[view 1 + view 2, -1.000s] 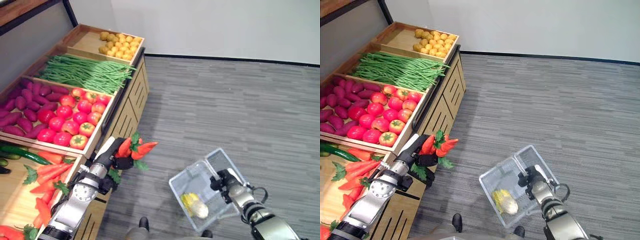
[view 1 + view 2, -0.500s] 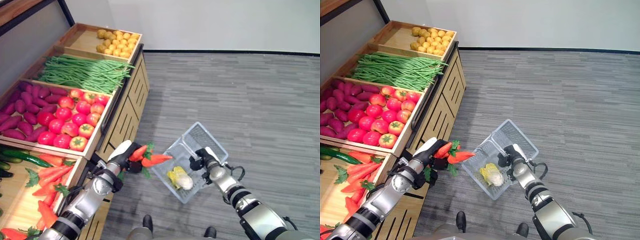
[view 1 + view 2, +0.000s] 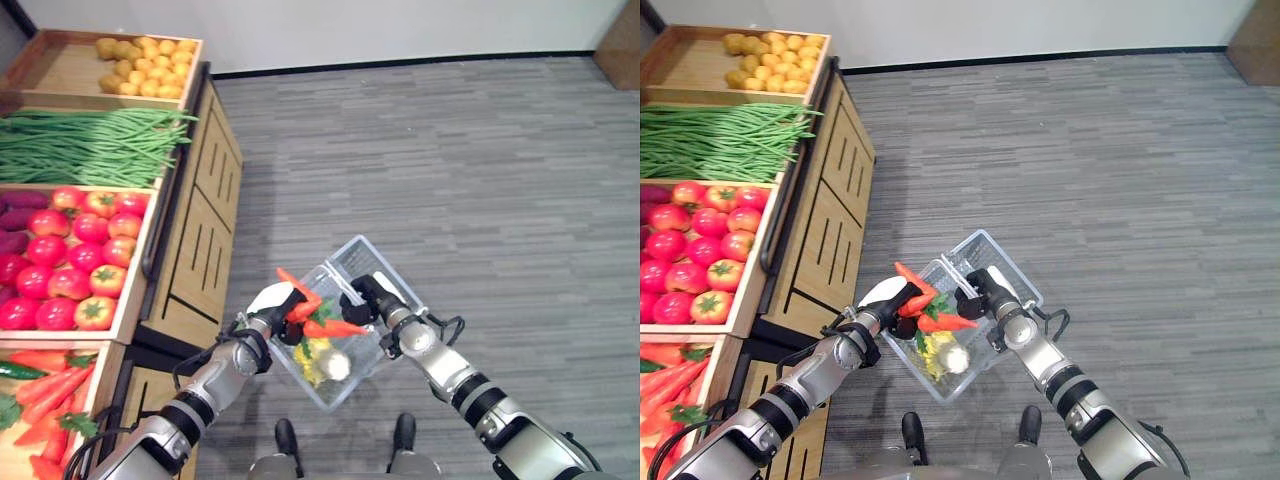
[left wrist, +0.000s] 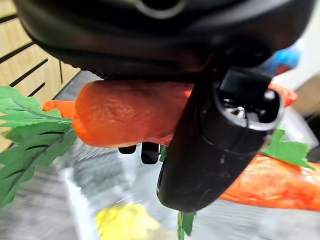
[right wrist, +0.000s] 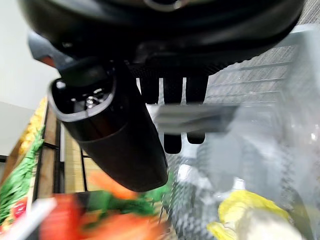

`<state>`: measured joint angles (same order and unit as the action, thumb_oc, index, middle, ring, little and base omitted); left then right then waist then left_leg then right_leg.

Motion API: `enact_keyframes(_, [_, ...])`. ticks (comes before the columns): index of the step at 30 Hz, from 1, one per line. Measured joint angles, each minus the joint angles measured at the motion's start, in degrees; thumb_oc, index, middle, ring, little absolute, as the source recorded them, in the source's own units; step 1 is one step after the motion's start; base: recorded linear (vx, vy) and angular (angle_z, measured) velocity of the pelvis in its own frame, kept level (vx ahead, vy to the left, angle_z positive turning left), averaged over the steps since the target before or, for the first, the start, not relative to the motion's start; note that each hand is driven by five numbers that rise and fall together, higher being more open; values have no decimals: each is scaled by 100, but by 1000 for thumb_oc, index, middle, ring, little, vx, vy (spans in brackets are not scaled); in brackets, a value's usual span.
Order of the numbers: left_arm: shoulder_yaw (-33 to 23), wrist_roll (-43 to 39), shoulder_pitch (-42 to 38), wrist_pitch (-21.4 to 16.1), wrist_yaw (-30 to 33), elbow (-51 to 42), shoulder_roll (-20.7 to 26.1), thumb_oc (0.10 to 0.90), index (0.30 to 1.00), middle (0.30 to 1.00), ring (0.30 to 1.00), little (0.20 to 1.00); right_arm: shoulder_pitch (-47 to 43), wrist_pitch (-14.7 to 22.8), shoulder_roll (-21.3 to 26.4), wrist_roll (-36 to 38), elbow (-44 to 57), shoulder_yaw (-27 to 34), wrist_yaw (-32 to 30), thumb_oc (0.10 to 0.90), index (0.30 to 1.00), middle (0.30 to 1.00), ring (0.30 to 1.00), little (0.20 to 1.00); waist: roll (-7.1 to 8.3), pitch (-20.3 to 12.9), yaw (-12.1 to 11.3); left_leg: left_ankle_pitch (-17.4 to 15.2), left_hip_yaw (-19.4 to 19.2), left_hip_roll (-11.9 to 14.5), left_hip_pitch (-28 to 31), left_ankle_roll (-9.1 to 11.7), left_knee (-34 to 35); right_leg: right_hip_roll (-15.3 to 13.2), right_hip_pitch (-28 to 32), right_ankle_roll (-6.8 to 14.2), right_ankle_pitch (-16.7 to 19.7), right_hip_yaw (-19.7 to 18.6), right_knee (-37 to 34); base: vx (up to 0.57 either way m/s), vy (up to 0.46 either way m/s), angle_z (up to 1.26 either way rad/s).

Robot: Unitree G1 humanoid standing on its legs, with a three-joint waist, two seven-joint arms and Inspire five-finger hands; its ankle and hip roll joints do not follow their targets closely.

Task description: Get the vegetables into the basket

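My left hand is shut on a bunch of orange carrots with green tops and holds them over the clear plastic basket. The left wrist view shows the carrots pinned under the thumb. My right hand is shut on the basket's handle and carries the basket above the floor. A yellow-white cabbage lies in the basket's bottom, also seen past the right hand's fingers as the cabbage.
A wooden produce stand runs along the left, with trays of potatoes, green beans, tomatoes and carrots. Grey plank floor lies open to the right.
The camera has swung right. My left hand has carried the carrots from beside the stand to over the basket, and my right hand has brought the basket closer under them.
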<state>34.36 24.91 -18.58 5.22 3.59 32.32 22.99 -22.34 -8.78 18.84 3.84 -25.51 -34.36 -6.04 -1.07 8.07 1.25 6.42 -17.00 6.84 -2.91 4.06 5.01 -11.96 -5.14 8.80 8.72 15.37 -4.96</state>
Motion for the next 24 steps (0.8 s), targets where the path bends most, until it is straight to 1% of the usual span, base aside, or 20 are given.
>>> enact_keyframes(1, [-2, 30, -8, -5, 20, 137, -66, 400, 300, 300, 300, 300, 12, -6, 30, 105, 70, 2, 2, 400, 300, 300, 300, 300, 20, 13, 41, 0, -7, 6, -2, 0, 0, 7, -15, 0, 0, -10, 0, 12, 3, -8])
enact_keyframes(3, [-6, 172, -93, 24, 90, 629, -288, 400, 300, 300, 300, 300, 128, -12, 175, 162, 456, -9, 43, 400, 300, 300, 300, 300, 49, 48, 37, 0, -43, 5, -1, 0, 1, 7, -44, -1, 0, -57, -1, 0, 7, -10])
enact_keyframes(4, [35, 188, -92, 27, 74, 637, -304, 400, 300, 300, 300, 300, 134, -9, 171, 174, 495, -13, 89, 400, 300, 300, 300, 300, 80, 74, 53, 0, -67, 9, -2, 0, 1, 15, -67, -9, 6, -83, 0, -4, 4, -11])
enact_keyframes(9, [110, 218, -135, 78, 115, 1053, -504, 400, 300, 300, 300, 300, 323, 0, 243, 686, 1155, 0, 141, 400, 300, 300, 300, 300, 123, 163, 153, -1, -96, 17, -27, 1, 2, 24, -113, -15, 16, -118, -1, -11, -1, -4])
enact_keyframes(14, [111, 441, -168, 104, 112, 1028, -498, 400, 300, 300, 300, 300, 523, 6, 411, 1044, 1609, -48, 312, 400, 300, 300, 300, 300, 151, 217, 146, -1, -102, 19, -99, 1, 1, 28, -189, -18, 23, -121, 0, 0, 0, 0])
enact_keyframes(18, [208, 474, -242, 118, 87, 1020, -459, 400, 300, 300, 300, 300, 524, 4, 526, 1042, 1607, -259, 443, 400, 300, 300, 300, 300, 177, 236, 127, -1, -102, 19, -100, 1, 2, 27, -187, -19, 23, -116, 0, 0, 0, 0])
enact_keyframes(24, [207, 618, -336, 118, 42, 969, -370, 400, 300, 300, 300, 300, 525, 4, 538, 999, 1603, -328, 602, 400, 300, 300, 300, 300, 233, 304, 129, -1, -100, 18, -97, 1, 1, 27, -185, -21, 30, -117, 0, 0, 0, 0])
